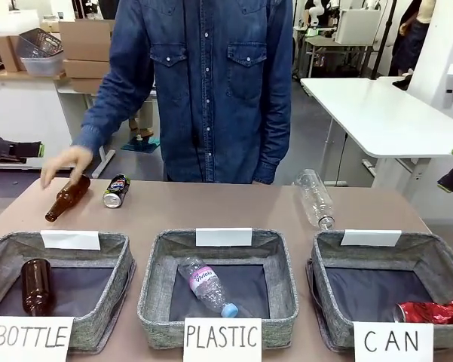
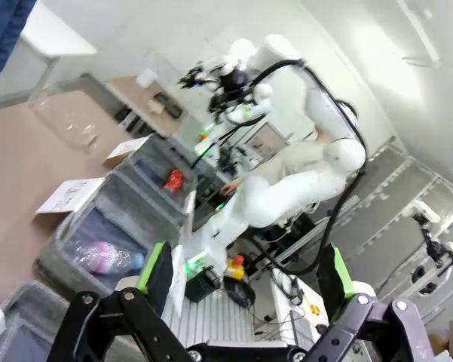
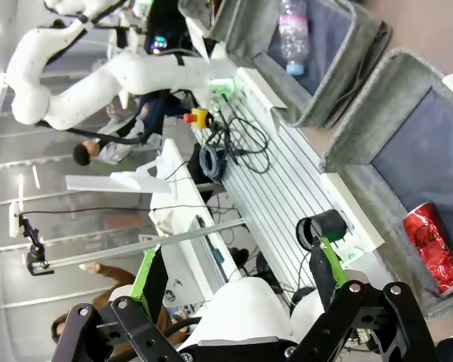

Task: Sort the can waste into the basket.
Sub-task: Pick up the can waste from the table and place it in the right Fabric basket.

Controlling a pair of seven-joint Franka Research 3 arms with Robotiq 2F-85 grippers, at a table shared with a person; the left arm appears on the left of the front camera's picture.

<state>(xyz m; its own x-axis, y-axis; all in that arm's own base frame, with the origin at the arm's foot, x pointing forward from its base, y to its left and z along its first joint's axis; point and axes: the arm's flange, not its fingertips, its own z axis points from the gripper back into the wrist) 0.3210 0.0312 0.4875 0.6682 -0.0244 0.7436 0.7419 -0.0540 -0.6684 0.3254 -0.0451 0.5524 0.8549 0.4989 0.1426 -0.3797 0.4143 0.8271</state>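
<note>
The red can (image 1: 430,311) lies crushed in the near right corner of the CAN basket (image 1: 426,241), against its wall; the rest of the dark floor is bare. The dark can (image 1: 116,191) lies on its side on the table (image 1: 211,204) beyond the BOTTLE basket (image 1: 15,243), just beside a brown bottle (image 1: 68,197) touched by a person's hand (image 1: 64,164). A clear bottle (image 1: 314,197) lies near the CAN basket's far rim. The left gripper (image 2: 245,271) and right gripper (image 3: 236,270) both hold their fingers spread wide, with nothing between them.
</note>
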